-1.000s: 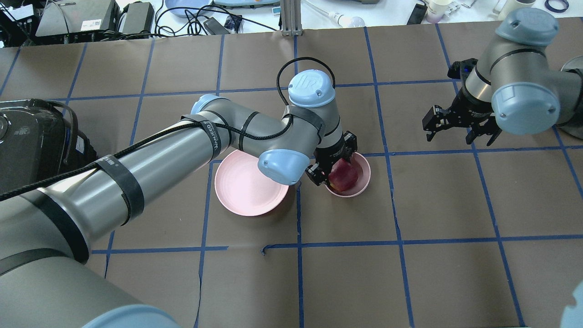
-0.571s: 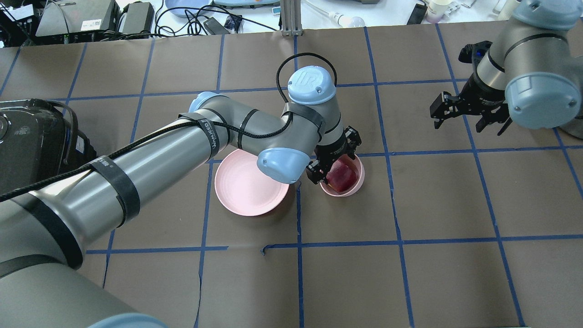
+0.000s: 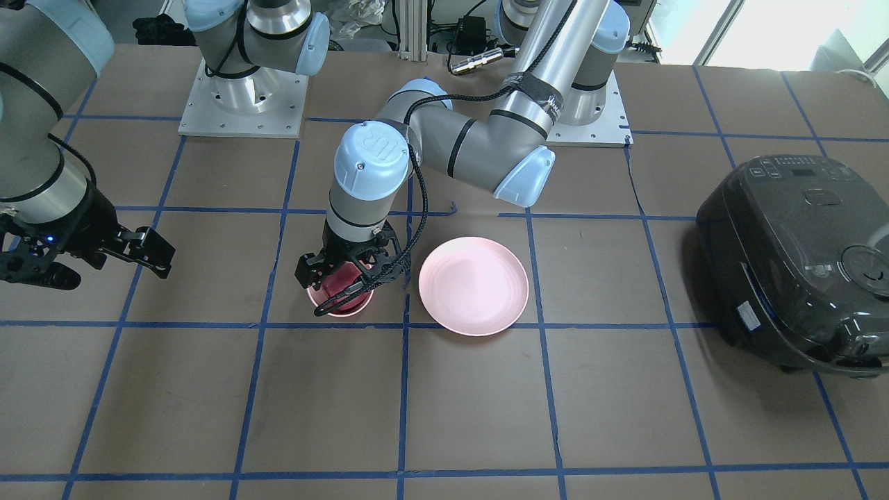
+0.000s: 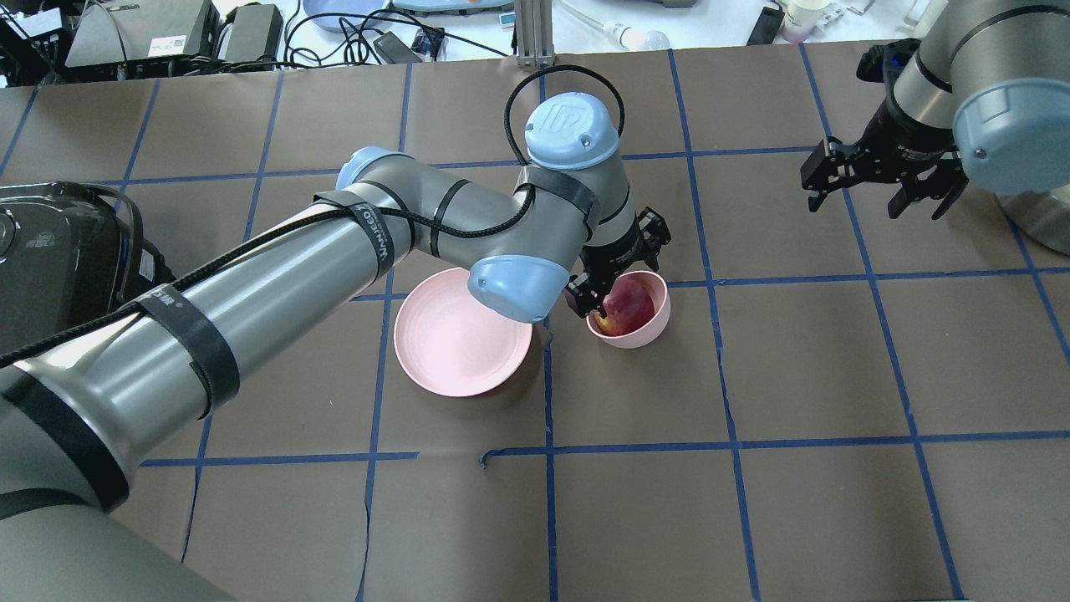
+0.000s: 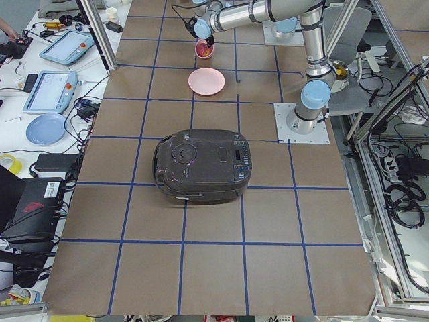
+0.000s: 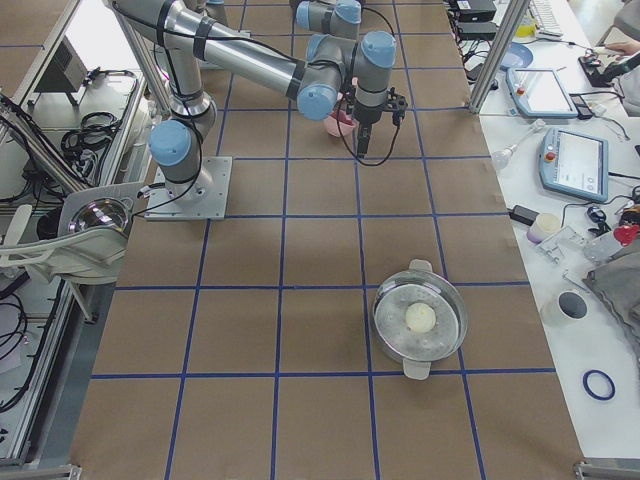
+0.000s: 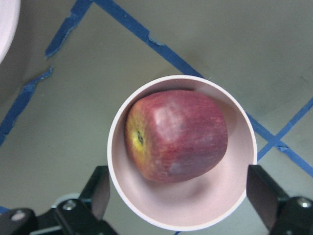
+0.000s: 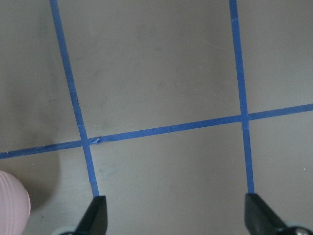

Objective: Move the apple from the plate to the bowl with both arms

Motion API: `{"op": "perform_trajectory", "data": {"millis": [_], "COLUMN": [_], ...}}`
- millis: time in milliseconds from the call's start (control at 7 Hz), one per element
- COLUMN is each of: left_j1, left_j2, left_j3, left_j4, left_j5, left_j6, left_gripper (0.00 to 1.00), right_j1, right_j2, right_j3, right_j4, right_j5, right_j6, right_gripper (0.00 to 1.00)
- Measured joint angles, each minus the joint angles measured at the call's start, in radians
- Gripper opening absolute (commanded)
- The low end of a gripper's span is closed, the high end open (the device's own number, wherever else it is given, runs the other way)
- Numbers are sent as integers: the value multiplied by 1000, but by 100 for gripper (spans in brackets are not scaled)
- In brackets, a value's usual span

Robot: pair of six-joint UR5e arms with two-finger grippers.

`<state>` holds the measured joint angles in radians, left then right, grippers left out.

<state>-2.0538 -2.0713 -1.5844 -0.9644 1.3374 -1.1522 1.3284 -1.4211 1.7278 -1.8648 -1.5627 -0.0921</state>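
The dark red apple (image 4: 623, 308) lies on its side in the small pink bowl (image 4: 656, 322), clear in the left wrist view (image 7: 178, 134). My left gripper (image 4: 619, 267) hangs just above the bowl (image 7: 215, 196), open and empty, its fingers (image 7: 100, 191) astride the rim. The wide pink plate (image 4: 456, 343) stands empty beside the bowl, on its left in the overhead view. My right gripper (image 4: 869, 188) is open and empty, far off at the table's right, over bare table (image 8: 176, 215). In the front view the left gripper (image 3: 345, 274) covers most of the bowl (image 3: 344, 309).
A black rice cooker (image 4: 58, 259) stands at the robot's far left. A steel pot (image 6: 418, 318) holding a white ball stands at the robot's far right. Brown paper with a blue tape grid covers the table. Cables and devices lie beyond the far edge.
My left gripper has opened off the apple and risen a little; the apple stays in the bowl. My right arm has risen.
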Motion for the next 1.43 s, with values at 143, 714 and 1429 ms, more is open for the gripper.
{"op": "perform_trajectory", "data": {"millis": [143, 714, 1429], "left_j1": [5, 107, 211], "left_j2": [6, 103, 409], "left_j3": [4, 27, 79], "left_j4": [-2, -162, -591], "left_j5": [1, 5, 135], "left_j6": [15, 324, 766], "left_gripper": [100, 100, 100], "right_j1": [1, 12, 177], "right_j2": [-2, -15, -88], "right_j3": [-10, -127, -163], "right_j4": [3, 91, 200], "right_j5": [2, 1, 12], "right_j6": [0, -1, 171], "right_gripper": [100, 100, 100]}}
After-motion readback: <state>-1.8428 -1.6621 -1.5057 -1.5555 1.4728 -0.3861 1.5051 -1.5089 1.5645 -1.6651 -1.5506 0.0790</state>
